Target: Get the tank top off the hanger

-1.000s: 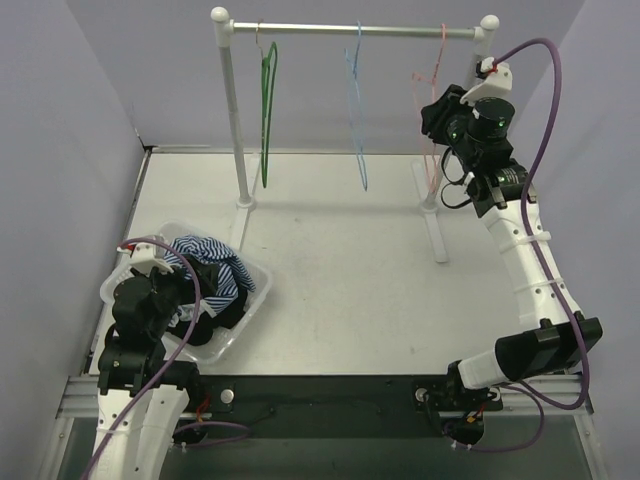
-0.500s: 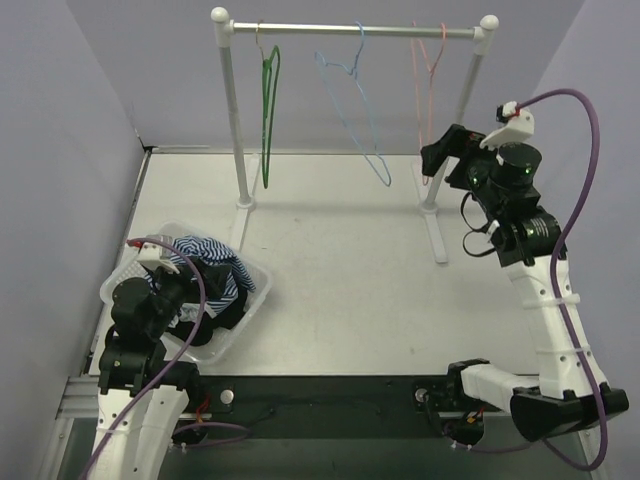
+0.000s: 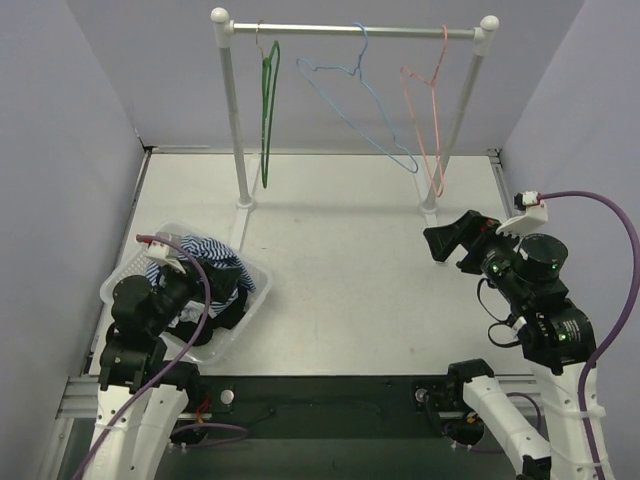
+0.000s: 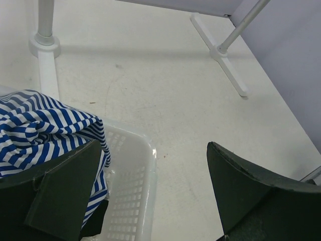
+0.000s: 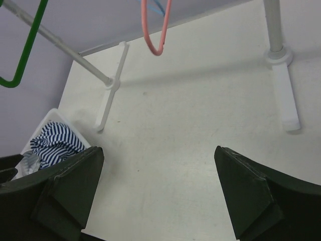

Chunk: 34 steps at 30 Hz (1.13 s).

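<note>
White table [image 3: 350, 290]: the right gripper [image 3: 447, 238] has dropped from the pink hanger [image 5: 155, 53] to mid-right, jaws wide, empty. Left gripper [image 4: 153, 165] also open, empty. Striped tank top [image 3: 215, 262] lies in the basket [image 3: 262, 281], lower left.

Rack [image 3: 232, 110] behind, hangers [image 3: 266, 120] on rail [image 3: 400, 31] — basket [image 3: 262, 284] front-left, probably tank top [image 3: 215, 255] inside.

The white tabletop [image 3: 350, 280] carries a clear plastic basket [image 3: 257, 293] at its near left corner and a white clothes rack [image 3: 232, 110], whose two flat feet stand toward the far edge.
</note>
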### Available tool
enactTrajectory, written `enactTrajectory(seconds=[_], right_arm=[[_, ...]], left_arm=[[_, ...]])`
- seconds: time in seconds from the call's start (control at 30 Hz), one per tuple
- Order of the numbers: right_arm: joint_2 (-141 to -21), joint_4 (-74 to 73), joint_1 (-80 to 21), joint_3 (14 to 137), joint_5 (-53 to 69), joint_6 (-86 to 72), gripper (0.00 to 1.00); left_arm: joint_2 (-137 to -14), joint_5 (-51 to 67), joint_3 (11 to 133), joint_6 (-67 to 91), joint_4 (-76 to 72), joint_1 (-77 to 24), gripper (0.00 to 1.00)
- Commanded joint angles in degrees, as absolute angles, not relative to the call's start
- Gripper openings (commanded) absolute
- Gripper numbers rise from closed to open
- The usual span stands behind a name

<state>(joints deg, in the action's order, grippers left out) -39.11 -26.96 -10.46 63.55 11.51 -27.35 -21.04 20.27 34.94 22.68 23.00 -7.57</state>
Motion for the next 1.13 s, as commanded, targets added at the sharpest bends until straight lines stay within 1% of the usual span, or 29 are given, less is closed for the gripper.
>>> enactTrajectory(seconds=[0.0,0.2,0.4,0.6,1.1], right_arm=[[-36.7,-32.6,-10.5,63.7,18.3,-30.1,1.00],[-33.4,-33.7,-10.5,64.4,20.8,-28.5,1.00],[-33.3,-33.5,-10.5,64.0,23.6,-31.1,1.00],[-33.2,-33.4,-10.5,63.6,23.0,-31.0,1.00],[-33.8,-33.2,-10.5,63.9,24.1,-31.5,0.98]], left_arm=[[-22.4,23.7,41.7,23.1,20.5,-7.8,0.97],[-25.4,27.9,44.7,27.8,16.3,-7.8,0.97],[-26.1,30.8,43.7,33.1,11.0,-7.7,0.97],[-27.6,31.5,45.2,33.4,10.7,-7.7,0.97],[-28.2,32.3,43.8,35.0,7.8,-7.8,0.97]])
